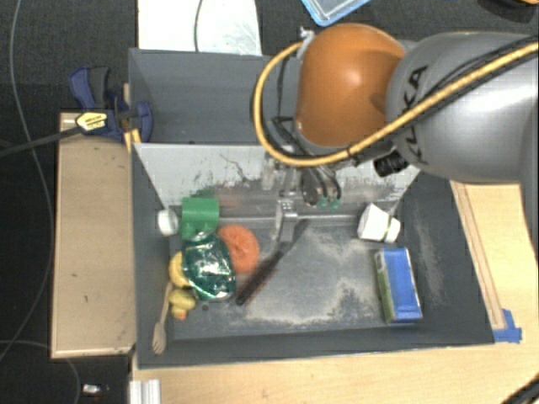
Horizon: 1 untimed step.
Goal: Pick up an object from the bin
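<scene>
The jaws, apart or together I cannot tell, hang over a slim dark stick (259,279).

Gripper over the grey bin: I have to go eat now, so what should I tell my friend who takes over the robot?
Gripper: low over the middle of the bin, near its back wall. Open or shut: cannot tell. It holds nothing that I can see.
Nearest things: a dark stick just in front of it, and an orange lump to the view's left of it.
Further left, a heap: green block, green foil packet, yellow toy.
On the view's right: white cup, blue and green box.
Done: nothing picked yet.
Left: grip one thing and lift it out.
</scene>
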### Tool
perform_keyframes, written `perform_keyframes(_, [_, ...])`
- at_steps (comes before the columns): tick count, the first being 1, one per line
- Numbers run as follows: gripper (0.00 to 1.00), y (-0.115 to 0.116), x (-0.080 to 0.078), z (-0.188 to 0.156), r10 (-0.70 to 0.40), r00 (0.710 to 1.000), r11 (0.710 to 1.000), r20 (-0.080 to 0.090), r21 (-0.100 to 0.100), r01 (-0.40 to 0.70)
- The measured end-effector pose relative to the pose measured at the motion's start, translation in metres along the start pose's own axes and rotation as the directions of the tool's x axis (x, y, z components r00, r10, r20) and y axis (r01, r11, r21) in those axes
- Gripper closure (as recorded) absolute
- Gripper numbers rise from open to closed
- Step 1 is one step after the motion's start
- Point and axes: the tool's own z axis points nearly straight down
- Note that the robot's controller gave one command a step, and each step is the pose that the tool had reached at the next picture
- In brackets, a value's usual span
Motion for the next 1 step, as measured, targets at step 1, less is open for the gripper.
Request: perform_keyframes(1, [0.00, -0.0010, -0.0012, -0.0050, 0.004, 1.000, 1.000, 0.008, -0.001, -0.004])
